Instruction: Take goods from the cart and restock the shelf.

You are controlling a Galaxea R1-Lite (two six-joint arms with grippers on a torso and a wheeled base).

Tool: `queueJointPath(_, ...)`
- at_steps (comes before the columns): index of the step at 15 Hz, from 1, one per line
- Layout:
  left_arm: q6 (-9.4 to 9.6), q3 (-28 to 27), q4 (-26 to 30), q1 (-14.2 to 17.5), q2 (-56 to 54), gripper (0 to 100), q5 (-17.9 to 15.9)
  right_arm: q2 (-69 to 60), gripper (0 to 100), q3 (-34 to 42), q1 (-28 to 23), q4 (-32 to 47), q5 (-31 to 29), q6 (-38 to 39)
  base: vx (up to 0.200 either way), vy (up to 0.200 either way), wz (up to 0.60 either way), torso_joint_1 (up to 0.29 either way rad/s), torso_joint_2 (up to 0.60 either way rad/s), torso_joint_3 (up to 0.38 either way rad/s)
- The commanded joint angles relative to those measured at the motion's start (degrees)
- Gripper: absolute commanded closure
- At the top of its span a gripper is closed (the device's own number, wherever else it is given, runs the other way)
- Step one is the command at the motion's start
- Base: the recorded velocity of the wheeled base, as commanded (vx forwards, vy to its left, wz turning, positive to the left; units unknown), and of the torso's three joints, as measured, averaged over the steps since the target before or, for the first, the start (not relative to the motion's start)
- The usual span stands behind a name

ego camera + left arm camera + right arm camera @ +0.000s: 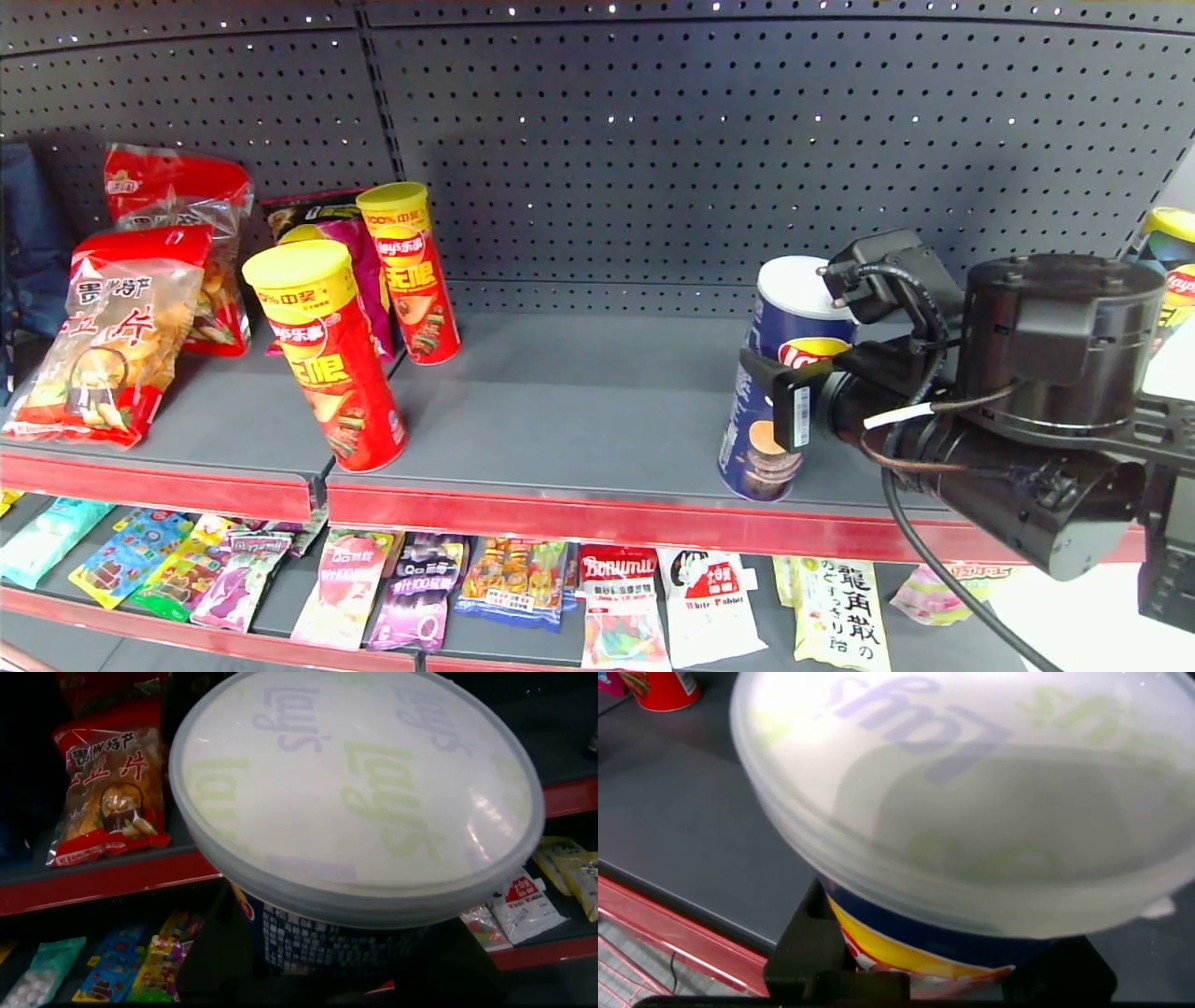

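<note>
My right claw [784,397] is clamping a blue chip can [758,457] around its middle. The can's standing a bit tilted with its base right at the front lip of the shelf [579,411], over at 3 o'clock from the front red can [327,355]. My left claw [327,975] is gripping a second blue can [355,793] below its clear lid, hanging out in front of the shelves near the red snack bag [107,784].

We log bare shelf [579,401] between the front red canister [329,359] at left and the blue canister [780,373] at right.
</note>
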Motion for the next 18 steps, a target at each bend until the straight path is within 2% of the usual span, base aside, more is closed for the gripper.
queueJointPath(1,-0.03,0.0,0.0,0.0,0.0,100,0.0,0.0,100,0.2,0.0,0.2,-0.1,0.1,0.0,0.0,0.0,0.0,0.0,0.0)
queueJointPath(2,0.06,0.0,0.0,0.0,0.0,100,0.0,0.1,100,0.2,0.0,0.2,-0.1,0.1,0.0,0.0,0.0,0.0,0.0,0.0)
queueJointPath(3,-0.03,0.1,0.0,0.0,0.0,100,0.0,0.1,0,0.4,0.0,0.2,-0.3,0.1,0.0,0.0,0.0,0.0,0.0,0.0)
queueJointPath(10,-0.03,0.5,0.0,0.0,-0.6,100,0.0,-2.4,0,1.0,0.2,0.2,-0.3,0.2,0.0,0.0,0.0,0.0,0.0,0.0)
queueJointPath(18,-0.03,1.6,0.1,0.0,-0.7,100,0.1,-16.1,0,10.0,1.2,0.2,0.1,0.4,0.0,0.0,0.0,0.0,0.0,0.0)
